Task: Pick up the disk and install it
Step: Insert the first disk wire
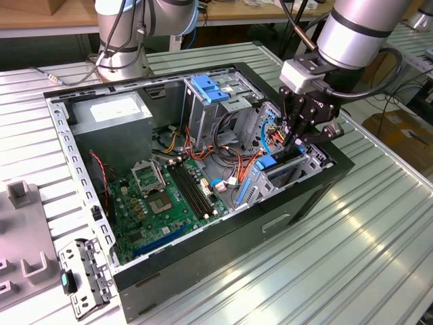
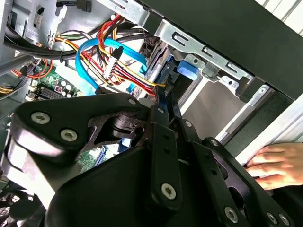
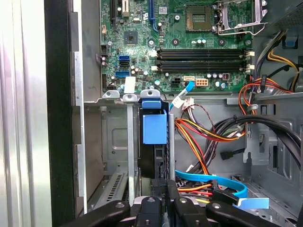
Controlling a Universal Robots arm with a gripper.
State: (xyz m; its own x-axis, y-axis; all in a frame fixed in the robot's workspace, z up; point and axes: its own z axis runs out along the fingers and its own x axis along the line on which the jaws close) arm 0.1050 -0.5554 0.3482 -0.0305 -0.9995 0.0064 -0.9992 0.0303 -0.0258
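1. Disk (image 3: 154,142) stands on edge in the metal drive bay (image 3: 109,146) at the front corner of the open computer case (image 1: 223,254). Its blue carrier rail (image 3: 155,124) shows at the top of the slot in the first wrist view, and in the exterior view the disk (image 1: 281,162) lies at about 3 o'clock from the motherboard (image 1: 169,196).
2. Gripper (image 3: 163,196) sits directly over the rear edge of the disk. Its black fingers (image 2: 163,106) are drawn narrow, and they seem to pinch or press that thin edge; true contact cannot be confirmed.
3. Progress, as a judgement: the pickup is done and the disk is well inside its bay, so the insertion looks late but perhaps not fully seated.
4. Edges: bay walls flank the disk closely on both sides, leaving little sideways play.
5. Crowding: a blue data cable (image 2: 90,61) and a bundle of red, yellow and orange power wires (image 3: 203,137) run just beside the gripper, toward the case interior.
6. Open room lies above the case, around the arm (image 1: 358,34).
7. A person's hand (image 2: 279,165) rests on the table beside the case, near the gripper in the second wrist view.
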